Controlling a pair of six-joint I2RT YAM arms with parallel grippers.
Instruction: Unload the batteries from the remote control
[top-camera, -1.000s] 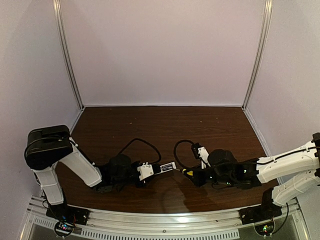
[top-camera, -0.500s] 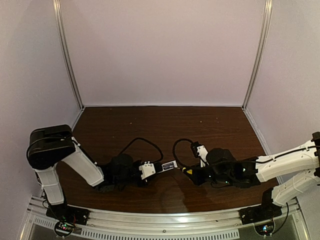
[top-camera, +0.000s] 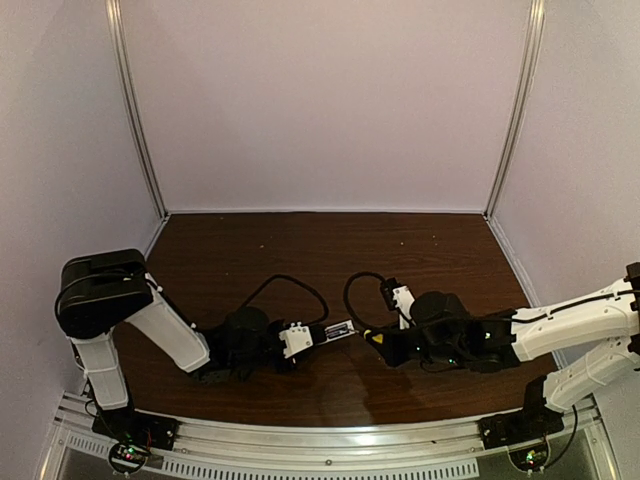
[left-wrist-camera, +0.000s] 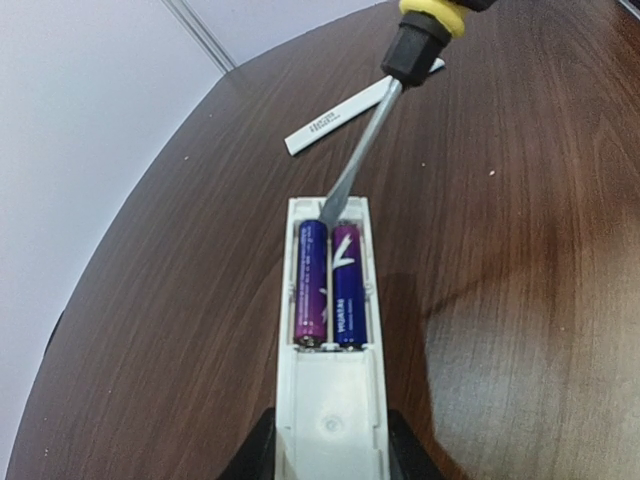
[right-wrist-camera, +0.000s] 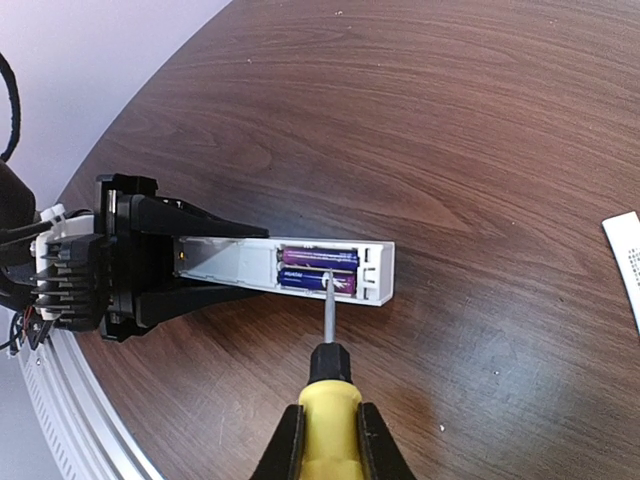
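Purple batteries (left-wrist-camera: 328, 285) sit in the open remote (left-wrist-camera: 328, 400), near-centre on the tabletop (left-wrist-camera: 520, 300). Our left claw (left-wrist-camera: 328, 462) clamps it steady while our right claw (right-wrist-camera: 328, 440), clenched on the screwdriver (right-wrist-camera: 327, 385), sets the tip at their right end to pry.

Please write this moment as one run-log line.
left gripper: shut on remote control | right gripper: shut on screwdriver | batteries: both seated, tip at one

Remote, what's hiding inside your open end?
Two batteries lie side by side in the remote's open bay, the screwdriver tip resting at their far end. What lies beneath them is covered.
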